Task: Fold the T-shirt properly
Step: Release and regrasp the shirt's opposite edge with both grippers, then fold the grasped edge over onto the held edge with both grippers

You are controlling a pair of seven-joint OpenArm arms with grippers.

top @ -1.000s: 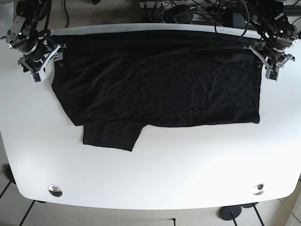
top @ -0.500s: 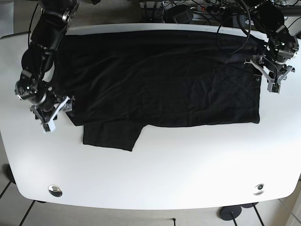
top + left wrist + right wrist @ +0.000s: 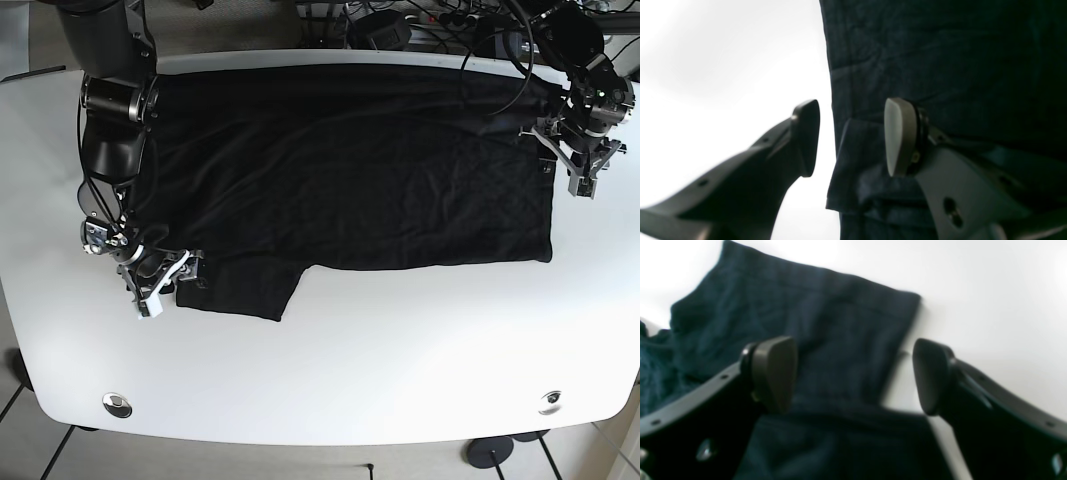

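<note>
Both my claws are staying open: my right gripper (image 3: pixel 165 283) is straddling the T-shirt (image 3: pixel 340 170) sleeve (image 3: pixel 840 340), my left gripper (image 3: pixel 850 136) its side edge on the white table (image 3: pixel 400 370).

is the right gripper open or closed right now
Open. The right gripper has its jaws spread apart, straddling the edge of the black T-shirt's sleeve without pinching it.

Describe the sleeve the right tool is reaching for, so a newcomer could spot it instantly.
On the white table, the black T-shirt lies spread wide. The sleeve is the one flap jutting past its near hem, towards the camera-left end, where the open right tool straddles its corner.
</note>
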